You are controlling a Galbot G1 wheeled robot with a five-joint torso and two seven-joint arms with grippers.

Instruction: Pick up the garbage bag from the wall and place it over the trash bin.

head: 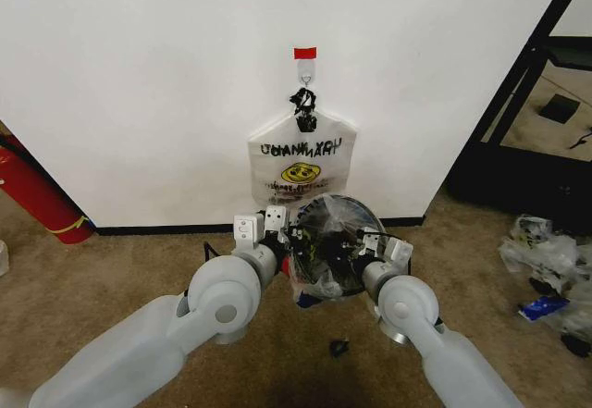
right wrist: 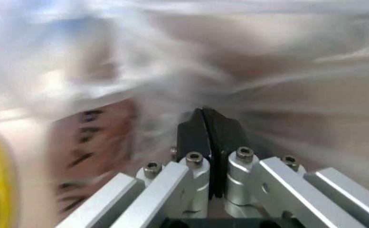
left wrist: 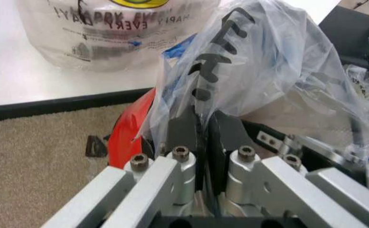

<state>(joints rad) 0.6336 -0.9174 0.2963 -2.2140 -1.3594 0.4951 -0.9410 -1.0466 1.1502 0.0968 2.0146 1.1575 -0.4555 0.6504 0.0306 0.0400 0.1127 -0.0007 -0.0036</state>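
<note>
Stretching a thin see-through white plastic bag with black lettering over the small black wire-mesh bin with the red base, I've got my left gripper pinched shut on one edge and my right gripper clamped on film at the other side, with the two grippers close together. A second, like bag with a yellow smiley hangs on the white wall from its hook, just behind the bin.
</note>
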